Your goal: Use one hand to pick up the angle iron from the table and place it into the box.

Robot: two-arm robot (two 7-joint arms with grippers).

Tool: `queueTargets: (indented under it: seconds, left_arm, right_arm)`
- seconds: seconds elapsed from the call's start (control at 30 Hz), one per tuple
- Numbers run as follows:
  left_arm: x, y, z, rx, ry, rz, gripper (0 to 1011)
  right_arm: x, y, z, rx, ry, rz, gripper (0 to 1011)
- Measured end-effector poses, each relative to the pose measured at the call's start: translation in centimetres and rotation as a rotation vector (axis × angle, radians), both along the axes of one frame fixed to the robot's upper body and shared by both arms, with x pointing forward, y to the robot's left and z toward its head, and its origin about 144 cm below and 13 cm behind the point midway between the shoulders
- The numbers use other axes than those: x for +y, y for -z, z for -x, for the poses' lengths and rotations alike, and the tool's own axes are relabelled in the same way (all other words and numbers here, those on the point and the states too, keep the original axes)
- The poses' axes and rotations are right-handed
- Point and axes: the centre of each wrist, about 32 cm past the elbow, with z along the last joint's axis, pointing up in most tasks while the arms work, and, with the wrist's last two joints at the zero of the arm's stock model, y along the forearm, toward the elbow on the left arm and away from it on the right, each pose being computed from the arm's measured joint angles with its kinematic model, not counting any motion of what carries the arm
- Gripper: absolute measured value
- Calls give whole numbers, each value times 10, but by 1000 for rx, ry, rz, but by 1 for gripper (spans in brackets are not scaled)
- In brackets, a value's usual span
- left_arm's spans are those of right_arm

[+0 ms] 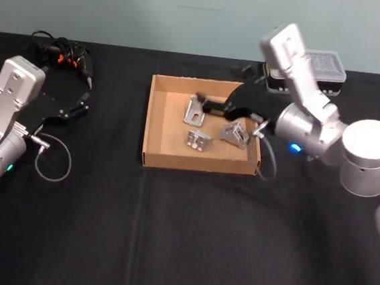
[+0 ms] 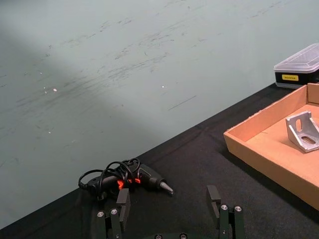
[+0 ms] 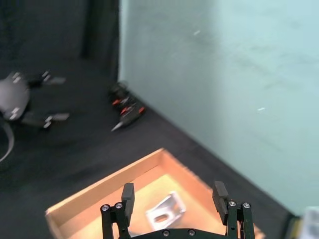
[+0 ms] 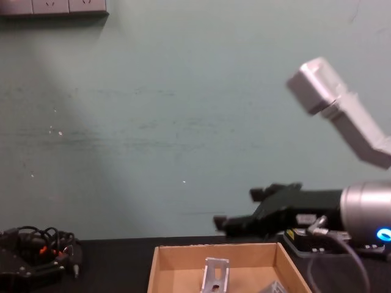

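Observation:
The tan box (image 1: pixel 198 162) lies mid-table on the black table (image 1: pixel 180 242). Three silver angle irons rest inside it: one at the back left (image 1: pixel 195 113), one in the middle (image 1: pixel 198 140), one at the right (image 1: pixel 235 133). My right gripper (image 1: pixel 207 106) hovers over the box's back part, open and empty. The right wrist view has its fingers (image 3: pixel 128 198) spread above the back-left angle iron (image 3: pixel 164 212) and the box wall (image 3: pixel 107 183). From the chest, the right gripper (image 4: pixel 223 223) hangs above the box (image 4: pixel 153 268). My left gripper (image 2: pixel 169 204) is parked at the left, open.
A black corded power tool (image 1: pixel 64 53) with looped cables lies at the back left, also seen as the corded tool (image 2: pixel 127 179). A small black case with a clear lid (image 1: pixel 321 69) stands behind the box's right corner. A wall bounds the table's far edge.

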Motion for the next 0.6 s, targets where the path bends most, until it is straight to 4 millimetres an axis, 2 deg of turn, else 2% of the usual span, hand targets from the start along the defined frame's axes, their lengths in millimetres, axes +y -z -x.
queueTargets:
  seconds: [0.23, 0.6]
  left_arm:
    - [0, 0, 0, 0, 0, 0, 1000]
    - [0, 0, 0, 0, 0, 0, 1000]
  right_arm:
    - [-19, -6, 20, -72, 142, -60, 1003]
    - [-48, 8, 53, -121, 344, -52, 1003]
